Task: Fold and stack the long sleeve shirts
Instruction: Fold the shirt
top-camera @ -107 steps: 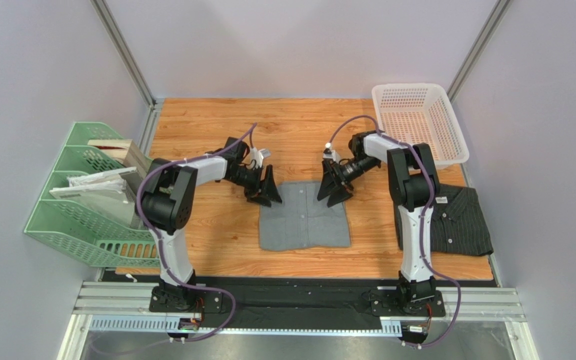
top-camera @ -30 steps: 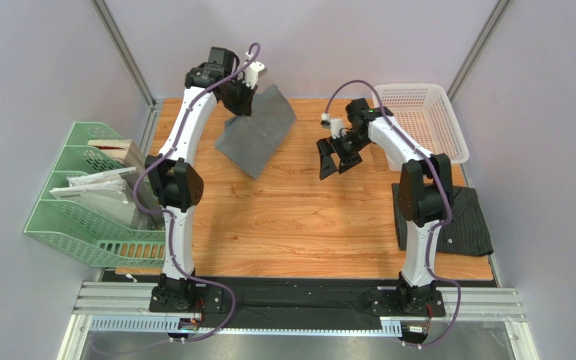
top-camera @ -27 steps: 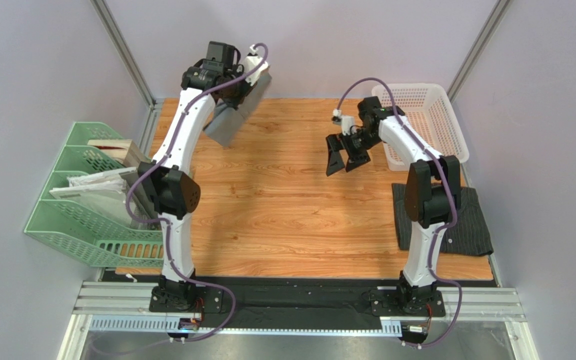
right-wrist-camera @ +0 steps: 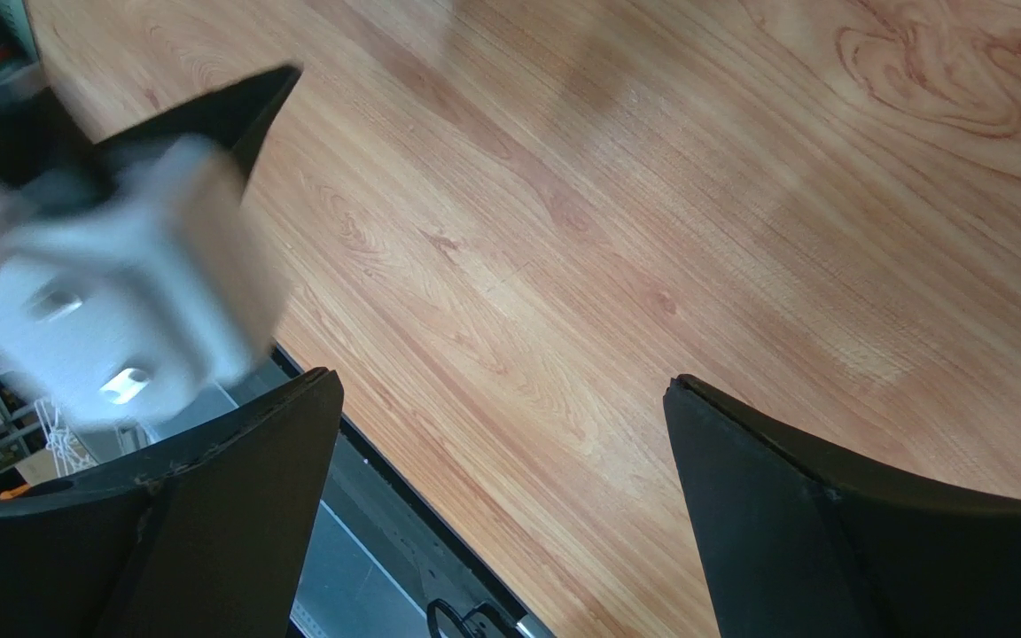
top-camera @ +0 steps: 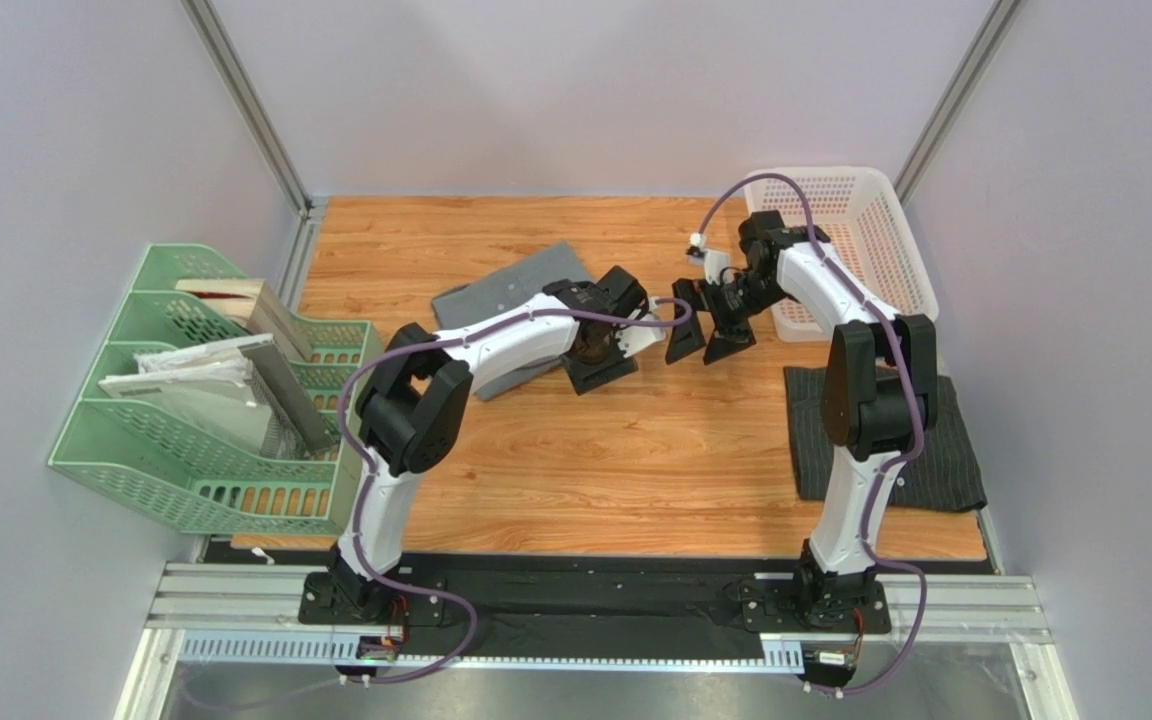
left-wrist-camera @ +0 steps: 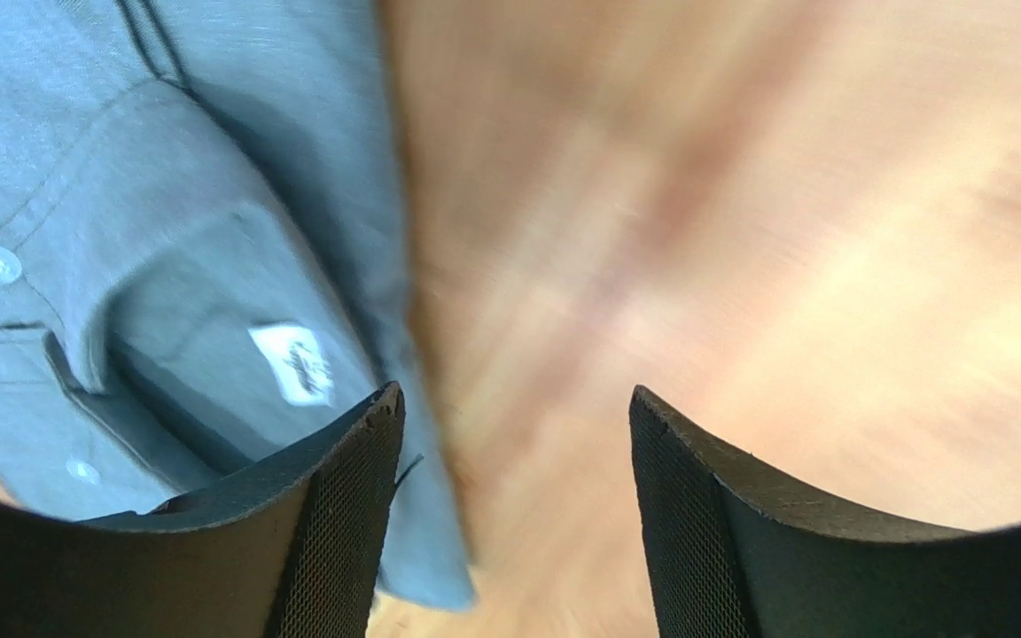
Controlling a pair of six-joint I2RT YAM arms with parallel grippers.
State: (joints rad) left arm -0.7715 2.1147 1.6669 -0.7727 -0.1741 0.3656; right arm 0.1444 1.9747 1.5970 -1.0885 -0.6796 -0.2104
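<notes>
The folded mid-grey shirt lies flat on the wooden table at the back, left of centre. In the left wrist view the grey shirt shows its collar, buttons and white neck label. My left gripper is open and empty at the shirt's right edge; in its own view the jaws stand apart over bare wood. My right gripper is open and empty just right of it, above the table. The dark pinstriped shirt lies folded at the right edge, partly behind the right arm.
A white mesh basket stands at the back right. A green file rack with papers and a wooden block stands at the left. The left arm's wrist shows blurred in the right wrist view, close to the right gripper.
The left gripper held the grey shirt high at the back left; now the shirt lies on the table and the gripper is open beside it. The right gripper shifted slightly right.
</notes>
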